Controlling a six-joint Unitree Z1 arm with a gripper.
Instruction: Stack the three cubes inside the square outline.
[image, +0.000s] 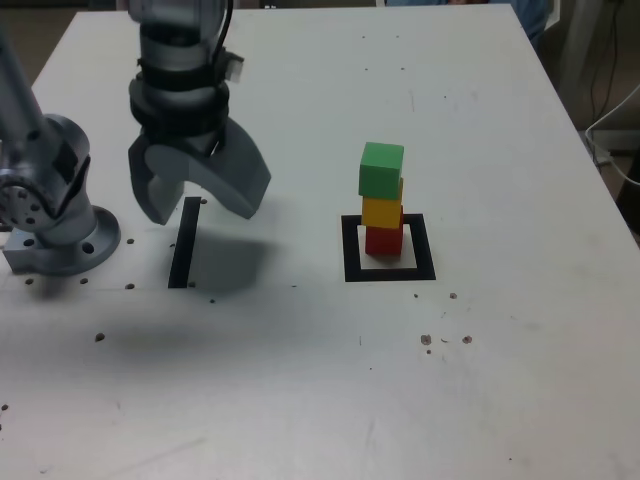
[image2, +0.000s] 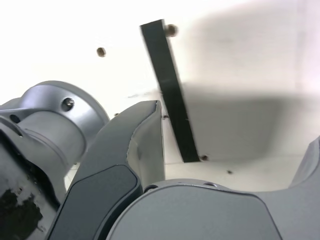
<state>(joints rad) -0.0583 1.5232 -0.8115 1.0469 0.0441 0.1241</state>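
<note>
Handling: green cube (image: 381, 171) seemed light, stiff
Hold: opposite sides suited
Stack: stood well apart from gripper (image: 204, 218)
Jaws: gaped wide, empty

The small solid cubes are plain green (image: 381, 171), orange-yellow (image: 382, 212) and dark red (image: 384, 241). The flat square outline (image: 428, 247) has a thick black border and white centre. The straight flat strip (image: 185, 243) at left is solid black; the tabletop (image: 280, 380) is off-white, speckled with dark spots.
</note>
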